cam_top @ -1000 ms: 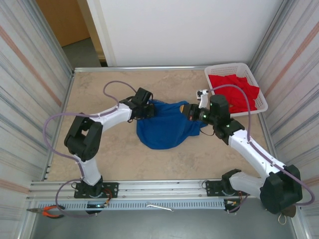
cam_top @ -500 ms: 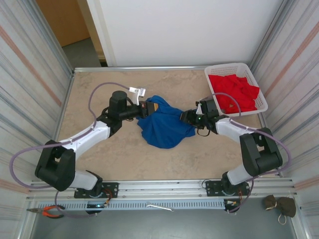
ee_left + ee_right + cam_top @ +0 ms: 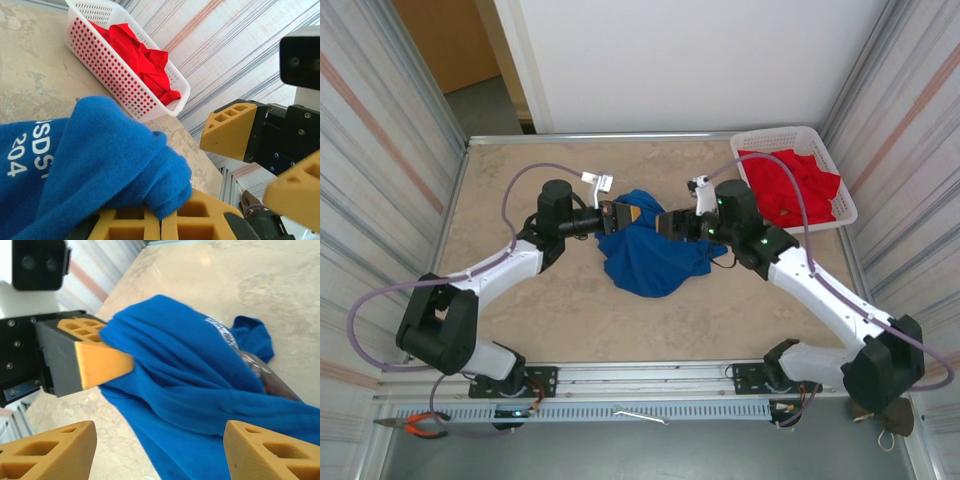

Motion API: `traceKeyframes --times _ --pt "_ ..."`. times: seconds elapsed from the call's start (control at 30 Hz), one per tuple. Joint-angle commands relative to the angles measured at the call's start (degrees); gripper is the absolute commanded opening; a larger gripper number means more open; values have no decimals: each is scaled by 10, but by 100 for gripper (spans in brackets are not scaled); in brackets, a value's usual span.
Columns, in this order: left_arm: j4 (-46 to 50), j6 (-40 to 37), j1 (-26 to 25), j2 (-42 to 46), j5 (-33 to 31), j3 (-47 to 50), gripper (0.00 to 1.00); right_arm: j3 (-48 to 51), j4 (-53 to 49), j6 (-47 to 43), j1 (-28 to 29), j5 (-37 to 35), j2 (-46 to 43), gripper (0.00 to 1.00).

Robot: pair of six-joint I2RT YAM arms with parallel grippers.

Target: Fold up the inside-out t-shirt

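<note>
The royal-blue t-shirt point(image 3: 650, 255) lies bunched at the table's middle, its top edge lifted. My left gripper point(image 3: 621, 215) is shut on that raised fold; in the left wrist view the blue cloth point(image 3: 110, 165) is pinched between my closed yellow fingers point(image 3: 200, 220). White printed letters point(image 3: 22, 157) show on the cloth. My right gripper point(image 3: 671, 224) faces the left one from the right, a short gap away. It stands open in the right wrist view, fingers point(image 3: 47, 452) wide apart above the shirt point(image 3: 200, 390), holding nothing.
A white mesh basket point(image 3: 832, 165) holding a red garment point(image 3: 790, 185) sits at the back right corner. Striped walls close in both sides. Bare stone tabletop point(image 3: 520, 320) surrounds the shirt.
My right arm has lifted and swung left, bringing its gripper from the shirt's right edge up close to the left gripper. The left gripper has kept its hold on the raised fold.
</note>
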State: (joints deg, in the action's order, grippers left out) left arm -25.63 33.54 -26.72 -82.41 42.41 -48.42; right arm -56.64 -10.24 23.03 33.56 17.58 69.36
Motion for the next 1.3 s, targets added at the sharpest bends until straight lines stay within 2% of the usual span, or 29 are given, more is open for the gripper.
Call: traceKeyframes --times 0.0,0.1,0.17,0.2,0.23,0.3,0.37,0.57,0.67,0.73,0.77,0.83,0.9,0.97,1.1,1.27 --pt "-26 8 0 -2 19 -22 0 -35 -24 -49 9 -8 44 67" --pt "-26 11 -1 -3 22 -25 0 -58 -16 -54 12 -7 80 66" --pt "-25 12 -1 -3 25 -26 0 -73 -14 -56 12 -6 104 61" --pt "-25 13 0 -3 25 -26 0 -78 -14 -57 11 -7 113 53" --pt "-24 14 0 -3 25 -25 0 -83 -14 -59 9 -7 121 38" --pt "-21 17 2 -4 19 -24 0 -87 -20 -57 -1 -1 124 0" --pt "-22 30 14 -5 7 -15 0 -73 -13 -46 -22 16 102 0" --pt "-88 101 85 -22 0 42 0 12 45 37 -143 108 -33 0" --pt "-93 102 90 -37 10 40 2 25 59 61 -162 144 -61 0" --pt "-89 103 89 -44 14 34 33 23 66 73 -161 163 -57 0" --pt "-87 104 89 -44 11 34 44 24 71 76 -159 166 -55 0" --pt "-71 99 87 -32 -5 40 58 27 78 78 -156 169 -52 0" --pt "-36 83 81 -12 -31 42 63 30 81 78 -155 172 -49 0" --pt "38 37 62 14 -67 27 67 33 82 75 -156 179 -48 0" --pt "194 -74 -4 28 -143 -38 72 43 85 60 -156 196 -54 0" --pt "238 -111 -52 -15 -178 -87 73 60 86 57 -158 194 -70 0"
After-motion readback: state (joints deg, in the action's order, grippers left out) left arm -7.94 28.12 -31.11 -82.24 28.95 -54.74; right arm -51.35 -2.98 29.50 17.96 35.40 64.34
